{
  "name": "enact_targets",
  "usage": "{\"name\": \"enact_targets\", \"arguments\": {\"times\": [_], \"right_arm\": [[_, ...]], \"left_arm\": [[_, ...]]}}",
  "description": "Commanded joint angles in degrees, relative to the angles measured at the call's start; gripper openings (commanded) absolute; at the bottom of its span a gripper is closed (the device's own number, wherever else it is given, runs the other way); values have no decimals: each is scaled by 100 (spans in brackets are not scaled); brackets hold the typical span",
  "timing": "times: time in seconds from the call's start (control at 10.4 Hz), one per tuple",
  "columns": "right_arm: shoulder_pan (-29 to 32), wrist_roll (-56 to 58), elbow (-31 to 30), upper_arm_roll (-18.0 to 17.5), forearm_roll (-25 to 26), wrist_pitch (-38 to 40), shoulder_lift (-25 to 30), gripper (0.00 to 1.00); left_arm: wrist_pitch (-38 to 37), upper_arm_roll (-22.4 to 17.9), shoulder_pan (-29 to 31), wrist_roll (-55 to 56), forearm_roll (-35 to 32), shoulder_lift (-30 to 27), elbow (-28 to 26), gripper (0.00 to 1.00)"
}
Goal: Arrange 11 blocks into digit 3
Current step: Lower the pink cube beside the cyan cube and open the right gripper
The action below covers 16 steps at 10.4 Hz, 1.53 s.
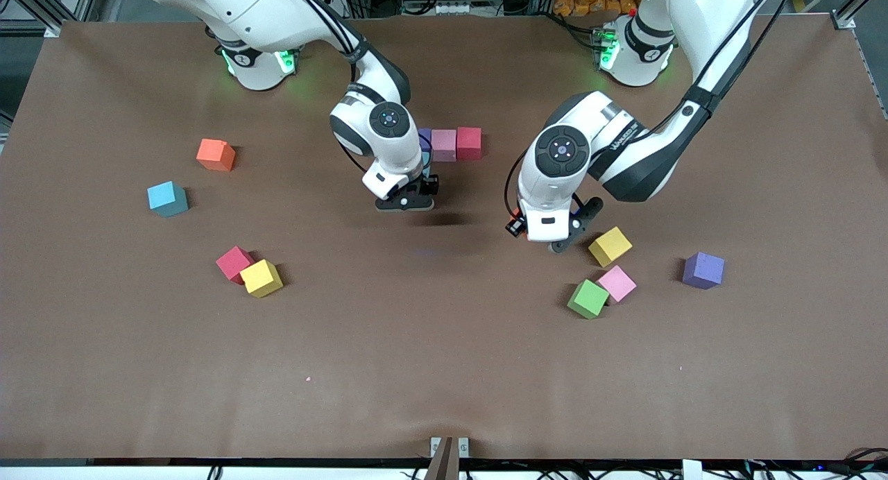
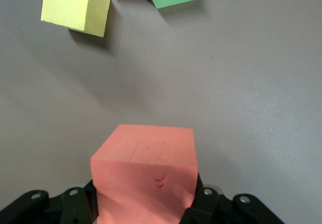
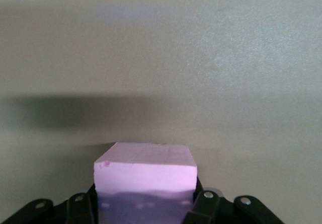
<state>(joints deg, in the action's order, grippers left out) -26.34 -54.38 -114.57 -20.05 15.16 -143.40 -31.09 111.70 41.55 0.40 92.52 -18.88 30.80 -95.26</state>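
A: Report the loose blocks, starting nearest the front camera.

B: The green block [image 1: 588,298] lies nearest, touching a pink block [image 1: 617,283]. Toward the right arm's end of the counter [image 1: 444,369], a yellow block [image 1: 261,278] touches a red block [image 1: 234,263]. A purple block [image 1: 703,270] sits alone toward the left arm's end. A second yellow block [image 1: 610,246] lies just beside the left gripper [image 1: 559,238]. Farther off lie the blue block [image 1: 167,198] and then the orange block [image 1: 216,155].

A: State of each gripper?

B: The left gripper is clamped on a salmon-pink block [image 2: 146,178], seen clearly only in the left wrist view; in the front view the wrist hides most of it. The right gripper [image 1: 406,201] is clamped on a pale pink block [image 3: 146,181], hidden from the front camera. Both hang over bare counter.

A: Where is the digit 3?

B: Only a row and one more block are visible, farthest from the front camera: a red block [image 1: 469,143], a mauve-pink block [image 1: 444,145] touching it, and a purple-blue block [image 1: 424,137] mostly covered by the right arm, plus a light-blue block partly visible on its near side. Whether more blocks lie under that arm cannot be determined.
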Motion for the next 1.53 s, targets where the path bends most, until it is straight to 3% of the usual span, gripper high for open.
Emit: {"name": "enact_targets", "arguments": {"times": [0.0,0.38,0.86,0.96,1.05,1.15,1.44], "right_arm": [[-20,-178,-197,-43,101,85,270,28],[-29,-178,-442,-34,101,-467,183,28],[-47,-187,-487,-34,110,-575,94,28],[-47,-178,-496,-34,110,-566,103,40],[-47,-178,-487,-43,110,-548,103,80],[-38,-178,-478,-34,110,-479,147,100],[-38,-108,-313,-34,92,-85,384,100]], "left_arm": [[-113,11,22,-68,-54,-101,-10,4],[-122,11,30,-59,-54,-101,-19,5],[-122,11,30,-68,-54,-101,-28,5],[-122,11,30,-68,-54,-101,-19,5],[-122,11,30,-68,-54,-101,-28,5],[-122,11,30,-59,-54,-101,-28,5],[-122,11,30,-68,-54,-101,-28,5]]}}
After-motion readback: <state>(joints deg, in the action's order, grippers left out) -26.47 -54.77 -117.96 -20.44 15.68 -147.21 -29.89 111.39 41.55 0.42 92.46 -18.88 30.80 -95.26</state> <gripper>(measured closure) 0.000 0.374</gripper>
